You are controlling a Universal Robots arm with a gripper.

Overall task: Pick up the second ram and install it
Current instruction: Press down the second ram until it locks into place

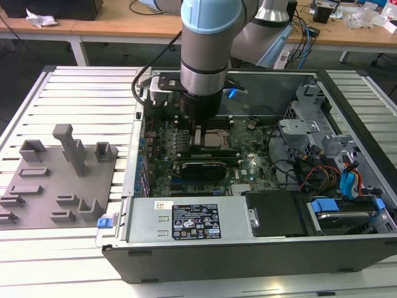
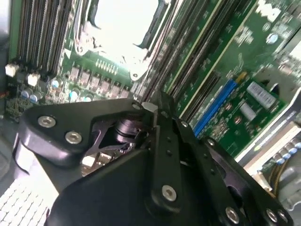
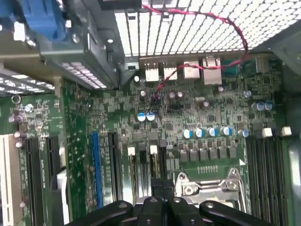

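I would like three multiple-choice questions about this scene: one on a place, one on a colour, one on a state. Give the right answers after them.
1. In the exterior view, where is the gripper?
A. Over the grey holder plate
B. Over the motherboard inside the computer case
C. Over the wooden desk

2. In the first wrist view, what colour is the one long slot that differs from the black slots beside it?
A. Red
B. Yellow
C. Blue

3. What is the state of the computer case?
A. Lying flat with its side open
B. Standing upright and closed
C. Lying flat with its cover on

Answers:
1. B: the arm reaches down into the case, above the board.
2. C: the slot is plainly blue among black ones.
3. A: the board, cables and drives all show from above.
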